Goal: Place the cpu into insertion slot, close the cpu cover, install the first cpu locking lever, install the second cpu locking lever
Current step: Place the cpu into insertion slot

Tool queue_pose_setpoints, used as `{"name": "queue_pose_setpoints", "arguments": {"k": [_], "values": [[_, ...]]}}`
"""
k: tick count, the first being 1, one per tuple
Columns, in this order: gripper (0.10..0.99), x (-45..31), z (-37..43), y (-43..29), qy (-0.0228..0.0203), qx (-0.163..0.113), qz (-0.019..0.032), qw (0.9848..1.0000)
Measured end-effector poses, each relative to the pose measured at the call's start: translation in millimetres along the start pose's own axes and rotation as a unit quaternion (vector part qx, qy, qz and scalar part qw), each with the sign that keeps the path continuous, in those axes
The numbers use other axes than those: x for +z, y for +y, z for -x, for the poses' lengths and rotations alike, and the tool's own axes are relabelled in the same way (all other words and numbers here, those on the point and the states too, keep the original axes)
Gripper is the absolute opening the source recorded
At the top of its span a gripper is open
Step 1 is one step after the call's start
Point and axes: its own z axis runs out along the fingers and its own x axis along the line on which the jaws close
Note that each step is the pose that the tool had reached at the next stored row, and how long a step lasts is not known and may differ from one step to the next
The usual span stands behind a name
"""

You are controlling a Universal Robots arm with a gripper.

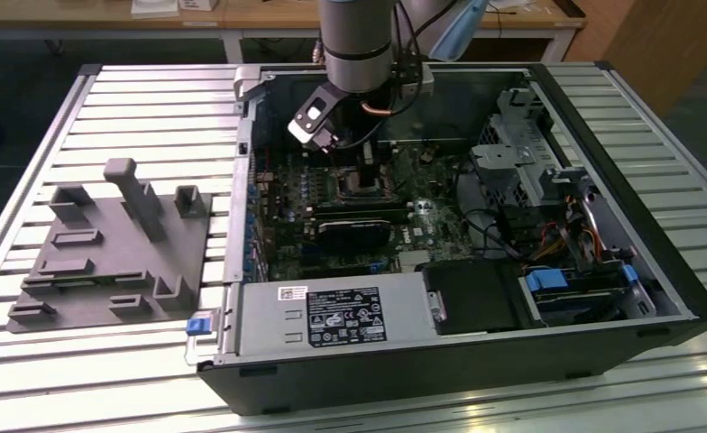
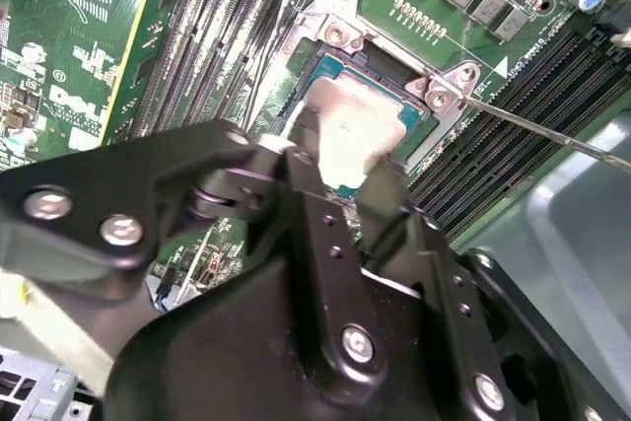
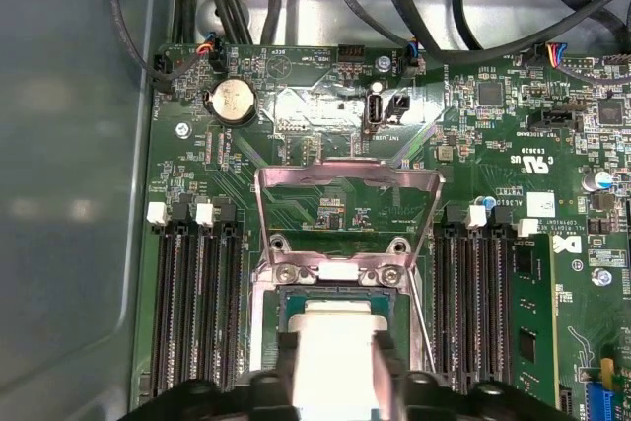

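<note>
Beneath the open black end effector (image 3: 335, 345), flat dull-metal cpu (image 3: 335, 374)

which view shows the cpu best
Second wrist view: the cpu lies at the slot, most of its top clear between the gripper's fingers. The first wrist view crops it at the picture's edge; in the exterior view the arm hides it.

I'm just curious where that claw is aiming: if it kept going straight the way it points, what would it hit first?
The cpu in the insertion slot: the gripper points straight at it and is still open over the cpu, so its fingers would touch the cpu first. The cpu already rests there.
</note>
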Motion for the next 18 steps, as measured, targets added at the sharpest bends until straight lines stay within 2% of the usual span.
{"name": "queue_pose_setpoints", "arguments": {"k": [1, 2, 3, 4, 7, 13, 14, 18], "values": [[0.361, 0.0, 0.0, 0.0, 0.0, 0.0, 0.0, 1.0], [0.361, 0.0, 0.0, 0.0, 0.0, 0.0, 0.0, 1.0], [0.302, 0.0, 0.0, 0.0, 0.0, 0.0, 0.0, 1.0], [0.302, -0.1, 0.0, 0.0, 0.0, 0.0, 0.0, 1.0], [0.125, -0.1, 0.0, 0.0, 0.0, 0.0, 0.0, 1.0], [0.106, -0.2, 0.0, 0.0, 0.0, 0.0, 0.0, 1.0], [0.106, -0.1, 0.0, 0.1, 0.0, 0.0, -0.0019, 1.0], [0.106, 0.5, 0.0, 3.3, 0.0001, 0.0, -0.0379, 0.9993]]}}
